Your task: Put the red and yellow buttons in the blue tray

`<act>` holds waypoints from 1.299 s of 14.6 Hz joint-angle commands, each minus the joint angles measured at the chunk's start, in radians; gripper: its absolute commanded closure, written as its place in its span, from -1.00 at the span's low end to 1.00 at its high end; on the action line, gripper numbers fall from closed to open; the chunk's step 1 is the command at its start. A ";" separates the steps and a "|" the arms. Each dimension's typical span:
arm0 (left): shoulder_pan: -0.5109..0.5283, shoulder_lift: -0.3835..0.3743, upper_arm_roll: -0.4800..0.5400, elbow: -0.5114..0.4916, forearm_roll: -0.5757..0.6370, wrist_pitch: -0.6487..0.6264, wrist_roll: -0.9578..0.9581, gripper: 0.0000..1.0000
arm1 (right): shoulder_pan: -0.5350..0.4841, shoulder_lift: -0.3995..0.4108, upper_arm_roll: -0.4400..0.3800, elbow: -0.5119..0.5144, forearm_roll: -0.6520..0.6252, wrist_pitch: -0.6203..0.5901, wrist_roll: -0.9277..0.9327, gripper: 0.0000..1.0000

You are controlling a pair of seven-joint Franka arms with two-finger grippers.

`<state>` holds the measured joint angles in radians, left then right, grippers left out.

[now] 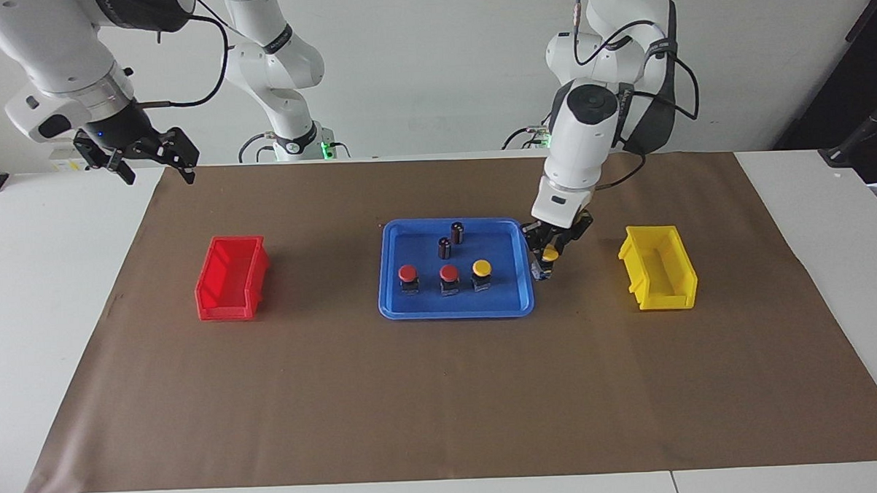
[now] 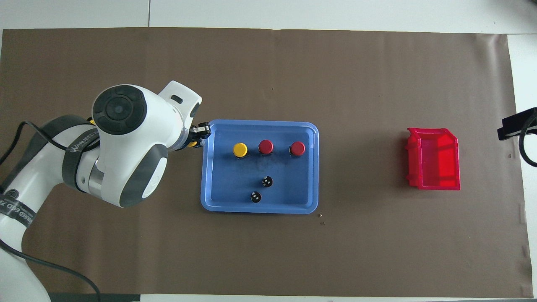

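The blue tray [image 1: 411, 306] [image 2: 218, 201] lies mid-table. In it stand two red buttons [image 1: 408, 273] [image 1: 449, 274] [image 2: 298, 148] [image 2: 265, 146] and one yellow button [image 1: 481, 267] [image 2: 240, 149] in a row. My left gripper [image 1: 547, 263] [image 2: 197, 137] is shut on the second yellow button [image 1: 550, 255] [image 2: 192, 144] and holds it low over the tray's rim at the left arm's end. My right gripper [image 1: 157, 174] waits open and empty, raised over the right arm's end of the table; only its edge shows in the overhead view [image 2: 518, 123].
Two small dark cylinders [image 1: 458, 232] [image 1: 444, 248] [image 2: 267, 181] [image 2: 255, 197] stand in the tray, nearer to the robots than the buttons. A red bin [image 1: 232, 277] [image 2: 434, 159] stands toward the right arm's end. A yellow bin [image 1: 658, 268] stands toward the left arm's end.
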<state>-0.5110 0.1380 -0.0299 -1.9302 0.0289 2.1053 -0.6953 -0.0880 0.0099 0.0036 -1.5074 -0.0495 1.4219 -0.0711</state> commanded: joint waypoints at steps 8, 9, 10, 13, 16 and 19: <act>-0.060 0.038 0.018 -0.096 0.023 0.139 -0.041 -0.40 | -0.003 -0.007 0.010 -0.014 -0.013 0.012 -0.026 -1.00; -0.061 0.046 0.021 -0.079 0.026 0.122 -0.039 -0.99 | -0.003 -0.007 0.010 -0.014 -0.013 0.014 -0.026 -1.00; -0.057 0.043 0.019 -0.047 0.026 0.090 -0.047 -1.00 | -0.003 -0.007 0.012 -0.014 -0.013 0.015 -0.026 -1.00; -0.008 0.023 0.028 0.078 0.023 -0.069 -0.029 -1.00 | -0.001 -0.007 0.012 -0.014 -0.013 0.014 -0.026 -1.00; 0.098 0.018 0.031 0.213 0.022 -0.241 0.237 -1.00 | 0.001 -0.005 0.018 -0.013 -0.013 0.015 -0.024 -1.00; 0.224 -0.038 0.033 0.246 0.008 -0.341 0.466 -1.00 | 0.007 -0.004 0.023 -0.008 -0.013 0.015 -0.023 -1.00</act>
<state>-0.3577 0.1358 0.0085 -1.7018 0.0342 1.8299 -0.3395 -0.0835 0.0100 0.0207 -1.5084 -0.0521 1.4227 -0.0716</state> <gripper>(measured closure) 0.000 0.000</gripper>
